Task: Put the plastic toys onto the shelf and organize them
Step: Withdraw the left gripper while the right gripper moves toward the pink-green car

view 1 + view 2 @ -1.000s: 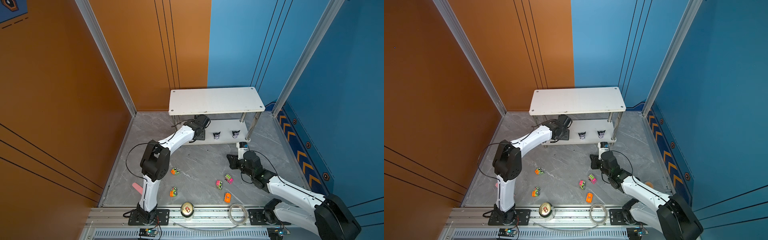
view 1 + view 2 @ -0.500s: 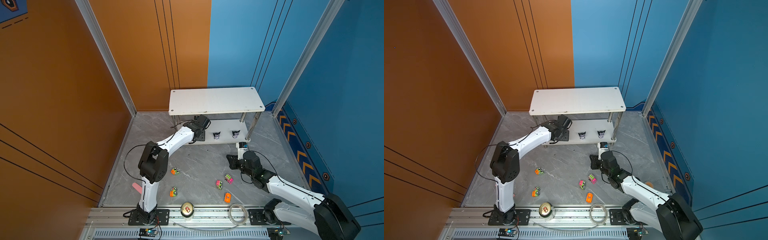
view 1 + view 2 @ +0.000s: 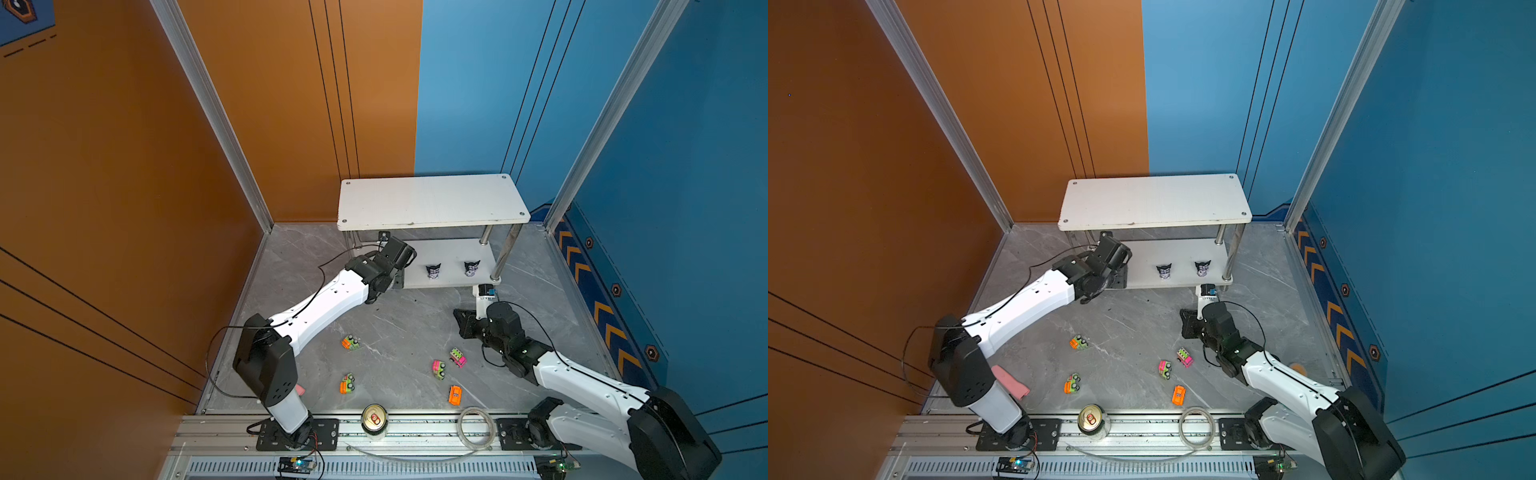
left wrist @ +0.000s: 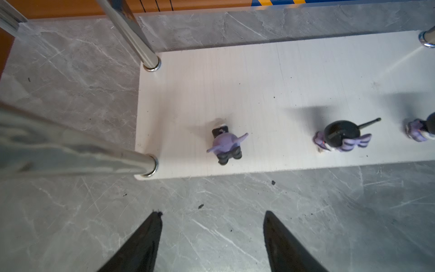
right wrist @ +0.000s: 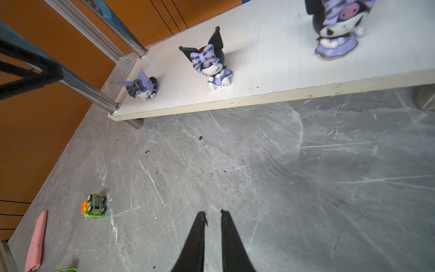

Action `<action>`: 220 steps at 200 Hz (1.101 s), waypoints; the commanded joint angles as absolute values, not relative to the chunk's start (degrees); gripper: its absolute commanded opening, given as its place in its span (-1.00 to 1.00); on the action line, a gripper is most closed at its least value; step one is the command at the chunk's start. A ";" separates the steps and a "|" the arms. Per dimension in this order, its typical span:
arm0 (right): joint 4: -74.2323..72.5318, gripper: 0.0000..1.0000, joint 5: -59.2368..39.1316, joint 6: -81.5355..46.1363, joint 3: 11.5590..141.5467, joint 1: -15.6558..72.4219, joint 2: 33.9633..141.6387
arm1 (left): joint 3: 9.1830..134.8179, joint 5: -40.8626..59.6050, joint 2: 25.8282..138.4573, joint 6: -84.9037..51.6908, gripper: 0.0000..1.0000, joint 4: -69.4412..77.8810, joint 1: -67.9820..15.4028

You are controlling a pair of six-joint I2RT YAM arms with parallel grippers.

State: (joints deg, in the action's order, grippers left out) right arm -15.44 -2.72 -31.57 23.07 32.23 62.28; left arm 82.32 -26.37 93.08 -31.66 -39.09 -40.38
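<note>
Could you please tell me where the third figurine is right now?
In the left wrist view the third figurine is on the shelf's lower board, near the front leg at its left end, left of the middle figurine.

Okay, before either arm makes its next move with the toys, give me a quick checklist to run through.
1. The left gripper open and empty: ok.
2. The right gripper empty: ok, jaws nearly together.
3. Two figurines upright on the shelf: ok.
4. The third figurine upright: not ok, looks tipped over.
5. The toy cars shelved: not ok, all five on the floor.
</note>
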 commanded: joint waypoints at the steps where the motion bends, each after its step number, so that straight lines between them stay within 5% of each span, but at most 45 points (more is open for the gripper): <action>1: -14.14 -0.67 -1.12 -31.31 24.11 31.99 60.82 | 77.53 -30.96 88.03 -33.73 0.39 -40.97 -43.83; 29: -13.01 -0.69 1.83 -31.03 24.40 33.77 60.76 | 70.39 -33.92 79.90 -34.79 0.42 -40.74 -47.72; 54: -3.92 -0.69 8.31 -29.62 25.75 37.85 57.18 | 62.84 -34.55 71.45 -34.97 0.99 -38.12 -48.73; 129: 34.65 -0.56 24.17 -37.37 26.11 41.68 30.29 | 43.57 -27.95 55.99 -31.77 0.95 -21.37 -46.09; 140: 40.25 -0.44 23.20 -39.48 28.12 40.57 31.05 | 41.80 -26.86 55.02 -31.52 0.95 -19.85 -45.76; 159: 44.62 0.10 16.93 -40.91 31.15 37.99 36.53 | 37.83 -23.48 53.90 -31.48 0.96 -16.19 -44.70; 170: 44.28 0.25 12.49 -41.16 32.26 38.10 40.62 | 35.55 -21.73 53.79 -32.23 0.96 -13.98 -43.89; 220: 38.49 0.04 9.35 -44.91 35.71 46.46 53.54 | 27.67 -13.37 57.09 -33.31 0.89 -2.46 -41.25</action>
State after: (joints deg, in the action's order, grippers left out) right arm 38.09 10.70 -41.60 32.80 42.85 50.72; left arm 30.13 -18.98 55.35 -32.84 -9.89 -42.09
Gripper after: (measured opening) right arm 0.531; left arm 0.963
